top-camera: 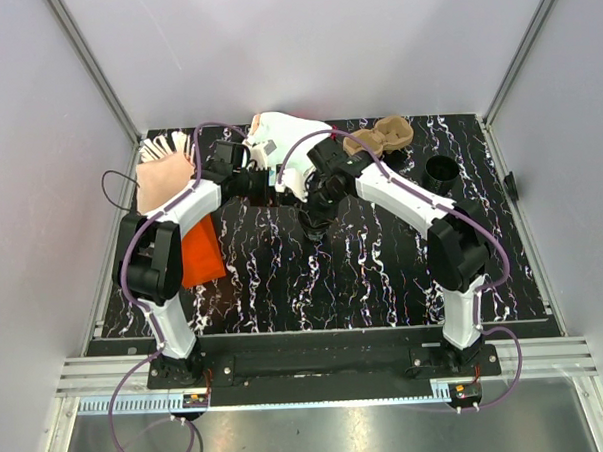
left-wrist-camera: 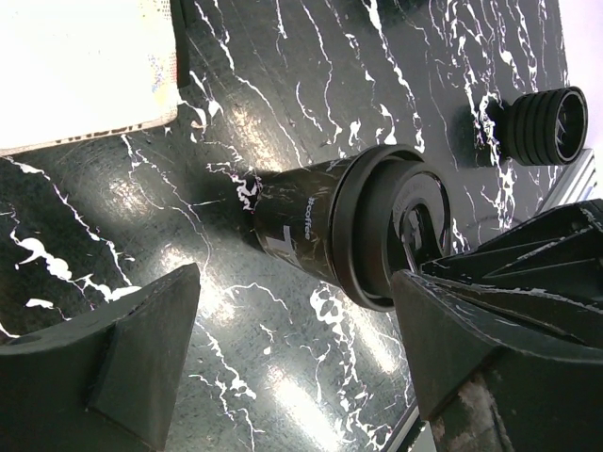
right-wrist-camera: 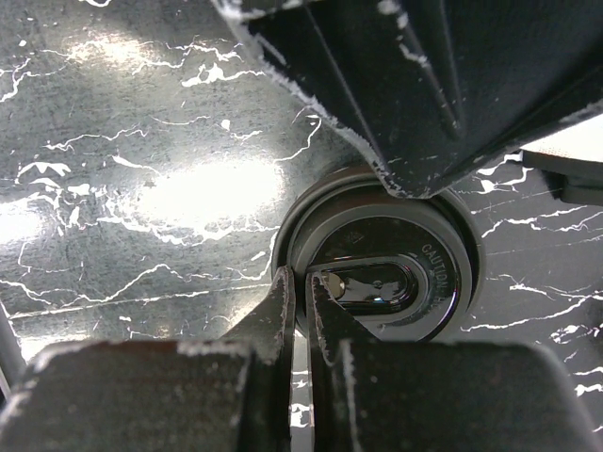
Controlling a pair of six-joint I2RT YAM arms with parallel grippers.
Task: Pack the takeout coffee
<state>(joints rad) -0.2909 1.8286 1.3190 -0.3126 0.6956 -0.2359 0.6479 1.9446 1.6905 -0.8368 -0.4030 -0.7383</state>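
The takeout coffee (left-wrist-camera: pixel 311 221) is a black lidded cup on the marble table in mid-scene. It is mostly hidden under the grippers in the top view (top-camera: pixel 315 228). The right wrist view looks down on its lid (right-wrist-camera: pixel 396 282). My right gripper (right-wrist-camera: pixel 303 282) is shut, its fingertips at the drinking tab on the lid, and also shows in the top view (top-camera: pixel 319 207). My left gripper (left-wrist-camera: pixel 297 282) is open and empty, close beside the cup, with the cup just beyond its fingertips. It also shows in the top view (top-camera: pixel 278 185).
A brown cardboard cup tray (top-camera: pixel 378 138) lies at the back right. A second black ribbed cup (top-camera: pixel 441 172) stands right of it and shows in the left wrist view (left-wrist-camera: pixel 546 122). A white bag (top-camera: pixel 278 147) is at back centre. A pink stirrer cup (top-camera: pixel 164 177) and an orange object (top-camera: pixel 198 253) are at the left.
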